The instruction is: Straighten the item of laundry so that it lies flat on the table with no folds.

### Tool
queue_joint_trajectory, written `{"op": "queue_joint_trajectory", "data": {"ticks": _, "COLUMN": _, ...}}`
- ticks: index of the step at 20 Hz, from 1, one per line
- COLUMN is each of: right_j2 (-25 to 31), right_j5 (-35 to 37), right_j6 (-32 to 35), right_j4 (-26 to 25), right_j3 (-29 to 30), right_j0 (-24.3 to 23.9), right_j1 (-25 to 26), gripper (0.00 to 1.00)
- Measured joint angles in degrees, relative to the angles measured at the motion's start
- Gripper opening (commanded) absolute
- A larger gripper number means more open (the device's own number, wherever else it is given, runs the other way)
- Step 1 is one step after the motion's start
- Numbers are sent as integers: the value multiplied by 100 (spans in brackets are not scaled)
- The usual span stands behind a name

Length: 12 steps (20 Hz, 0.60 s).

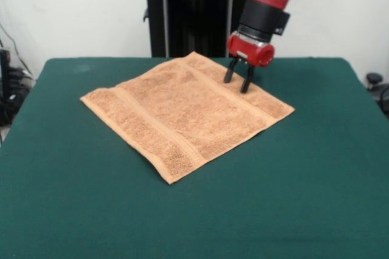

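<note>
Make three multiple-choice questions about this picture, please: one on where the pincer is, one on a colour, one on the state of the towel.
1. Where is the pincer?
A. Over the towel's edge nearest the pedestal
B. Over bare table
C. Out of view

2. What colour is the table top?
A. Grey
B. Dark green
C. White

3. How does the towel lie?
A. Rolled up
B. Folded in half
C. Spread flat

Answers: 1 A, the two dark fingers stand apart just above the cloth by its far band. 2 B, green felt surrounds most of the towel. 3 C, all four corners show and no fold is visible.
</note>
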Motion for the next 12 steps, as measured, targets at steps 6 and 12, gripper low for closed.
{"op": "queue_joint_trajectory", "data": {"ticks": 6, "right_j2": 2, "right_j5": 89, "right_j6": 0, "right_j4": -421, "right_j3": 0, "right_j0": -79, "right_j1": -2, "gripper": 100}}
{"op": "queue_joint_trajectory", "data": {"ticks": 12, "right_j2": 3, "right_j5": 202, "right_j6": 0, "right_j4": -696, "right_j3": 2, "right_j0": -174, "right_j1": -20, "gripper": 100}}
